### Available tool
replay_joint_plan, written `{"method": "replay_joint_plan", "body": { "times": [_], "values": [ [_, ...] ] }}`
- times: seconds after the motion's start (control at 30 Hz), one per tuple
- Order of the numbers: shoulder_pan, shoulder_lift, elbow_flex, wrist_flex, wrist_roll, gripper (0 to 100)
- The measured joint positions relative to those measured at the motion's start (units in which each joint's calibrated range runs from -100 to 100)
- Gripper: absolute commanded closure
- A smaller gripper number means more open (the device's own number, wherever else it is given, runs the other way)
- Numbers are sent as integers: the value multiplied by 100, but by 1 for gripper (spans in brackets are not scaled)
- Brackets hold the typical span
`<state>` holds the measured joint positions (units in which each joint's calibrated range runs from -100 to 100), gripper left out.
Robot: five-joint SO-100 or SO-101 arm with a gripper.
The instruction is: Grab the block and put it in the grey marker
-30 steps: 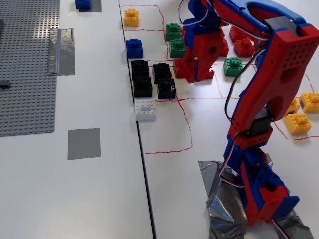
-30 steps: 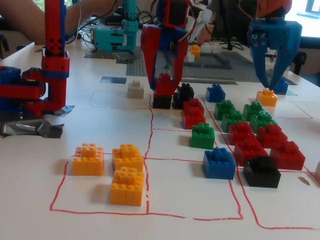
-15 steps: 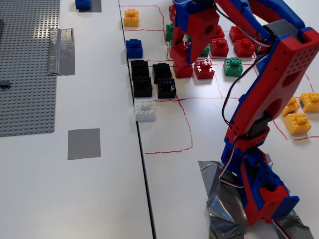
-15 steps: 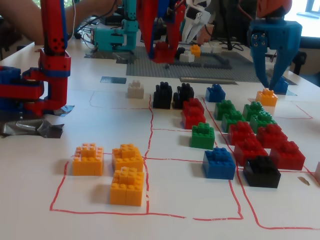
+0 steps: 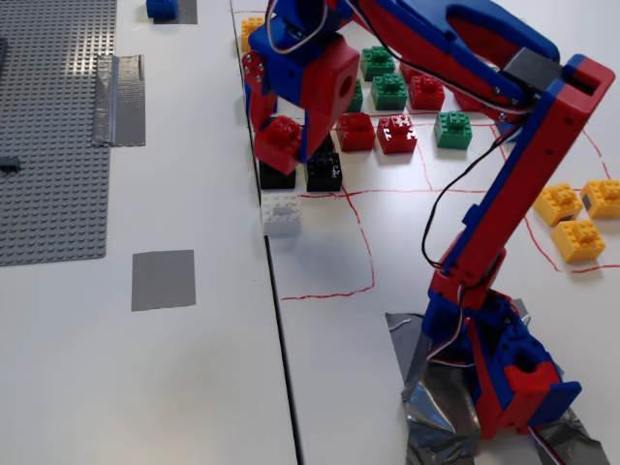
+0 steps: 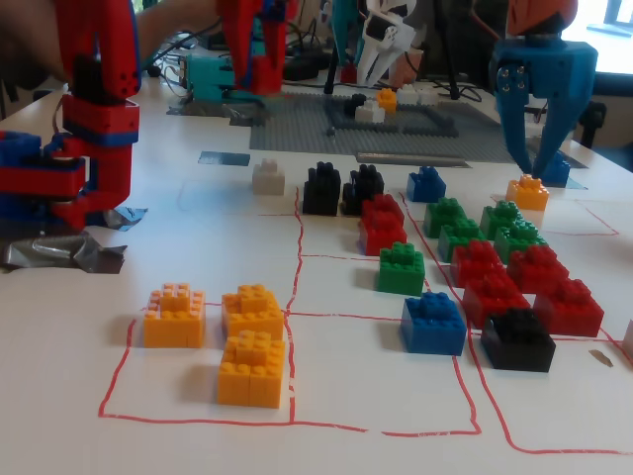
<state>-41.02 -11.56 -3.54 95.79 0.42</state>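
Fixed view shows the jaws clamped on the block [image 5: 279, 141], lifted above black bricks [image 5: 300, 174].

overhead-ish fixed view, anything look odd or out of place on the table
Mostly tidy. One small red toy brick is off the table, tilted, clamped between the fingers of the blue and red gripper above the black bricks. The flat matte grey square patch lies bare. The crumpled silver tape at the arm's base looks messy.
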Motion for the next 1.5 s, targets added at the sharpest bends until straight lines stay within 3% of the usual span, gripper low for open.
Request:
{"method": "replay_joint_plan", "body": {
  "times": [0.57,1.2,1.5],
  "values": [
    [-1266,117,808,-1003,-83,100],
    [-1420,1669,772,-1869,-259,100],
    [-1559,2645,-291,-1804,-449,100]
  ]
}}
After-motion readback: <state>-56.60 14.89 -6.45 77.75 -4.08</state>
